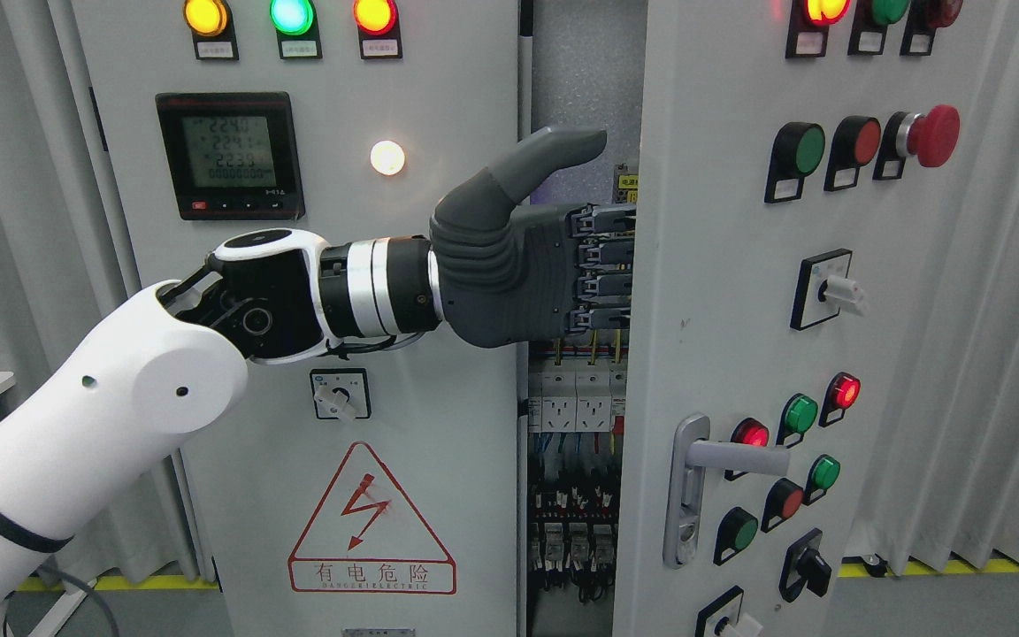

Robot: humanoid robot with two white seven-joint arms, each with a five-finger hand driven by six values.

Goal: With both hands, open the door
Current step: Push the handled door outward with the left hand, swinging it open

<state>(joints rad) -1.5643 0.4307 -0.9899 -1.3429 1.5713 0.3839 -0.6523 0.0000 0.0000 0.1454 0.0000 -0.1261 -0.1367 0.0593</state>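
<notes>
We reach our left hand [527, 265] in from eight o'clock across the cabinet's left panel [439, 425], and it sits near the centre of the view with the thumb pointing up toward one o'clock. Its open fingers [602, 265] reach straight in behind the inner edge of the right door [722, 336], their tips hidden behind that edge, and we are not gripping the door itself. The door stands ajar at three o'clock, swung toward us, and the gap [576, 460] at six o'clock shows breakers and wiring inside. The door's lever handle [722, 456] lies at five o'clock, untouched. A digital meter [229, 155] glows at ten o'clock.
</notes>
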